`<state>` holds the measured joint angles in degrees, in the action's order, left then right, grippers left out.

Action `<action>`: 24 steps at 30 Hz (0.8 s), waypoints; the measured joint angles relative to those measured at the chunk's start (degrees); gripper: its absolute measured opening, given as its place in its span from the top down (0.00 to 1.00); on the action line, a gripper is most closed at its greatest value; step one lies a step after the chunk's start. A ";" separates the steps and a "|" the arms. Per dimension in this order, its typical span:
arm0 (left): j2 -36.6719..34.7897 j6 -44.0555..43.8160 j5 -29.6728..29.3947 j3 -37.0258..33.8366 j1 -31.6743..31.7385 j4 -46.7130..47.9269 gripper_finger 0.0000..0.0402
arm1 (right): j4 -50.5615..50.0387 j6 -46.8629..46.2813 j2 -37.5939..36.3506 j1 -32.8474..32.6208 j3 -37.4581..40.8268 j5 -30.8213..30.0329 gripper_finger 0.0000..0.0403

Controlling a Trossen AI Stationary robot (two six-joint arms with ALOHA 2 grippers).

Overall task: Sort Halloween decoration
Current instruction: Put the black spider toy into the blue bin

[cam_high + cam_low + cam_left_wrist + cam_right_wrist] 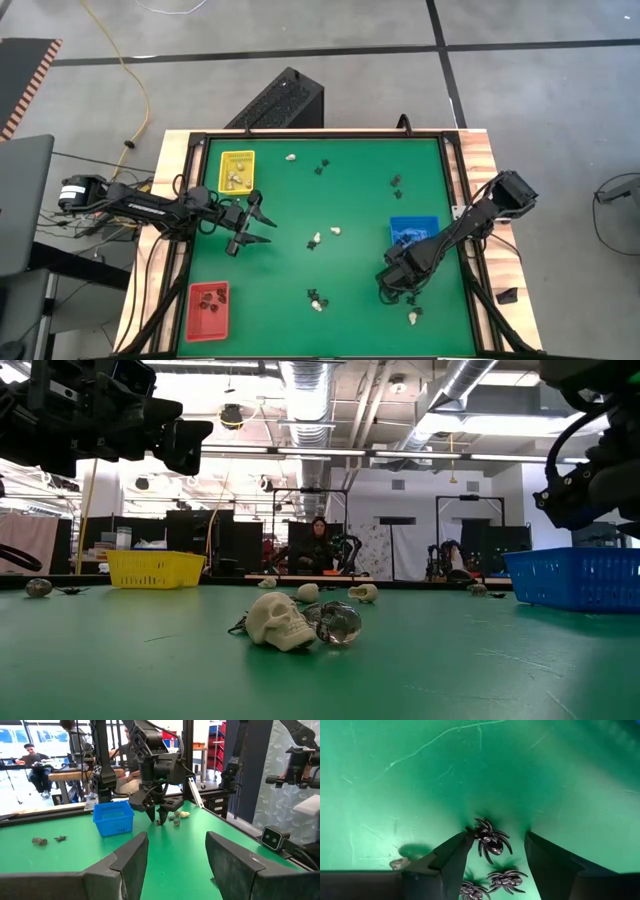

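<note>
Three black spiders lie on the green mat at my right gripper (492, 855), whose fingers stand apart and hold nothing: the top spider (491, 841) sits between my fingertips, touching the one finger (455, 855), with a second spider (506, 879) and a third spider (471, 891) just behind it inside the gap. From here I judge the chief risk is closing on the cluster and lifting two at once, or pinching a thin leg so the spider flicks away; the lopsided contact could also shove it aside as the jaws meet. A small pale piece (400, 864) beside that finger might be dragged along. From above, my gripper hovers just below the blue tray (413, 228), near a cream trinket (413, 318); other trinkets lie scattered mid-mat. My left gripper (255, 225), fingers also apart and empty, waits between the yellow tray (238, 157) and red tray (207, 310).
</note>
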<state>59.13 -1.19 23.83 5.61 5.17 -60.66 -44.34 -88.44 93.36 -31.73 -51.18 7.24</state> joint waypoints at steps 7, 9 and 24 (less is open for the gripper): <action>0.00 -0.04 0.00 0.00 0.00 -0.02 0.53 | -0.07 1.58 -0.07 0.04 -0.05 0.22 0.63; 0.00 -0.04 0.00 0.00 0.00 -0.02 0.53 | -0.88 2.49 -0.09 0.04 -0.49 0.22 0.70; 0.00 -0.09 0.00 0.00 0.00 -0.04 0.53 | -18.20 9.31 0.07 0.04 -11.65 -0.58 0.88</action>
<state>59.13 -1.28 23.83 5.61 5.17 -60.71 -62.54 -79.14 93.43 -31.68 -62.83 6.66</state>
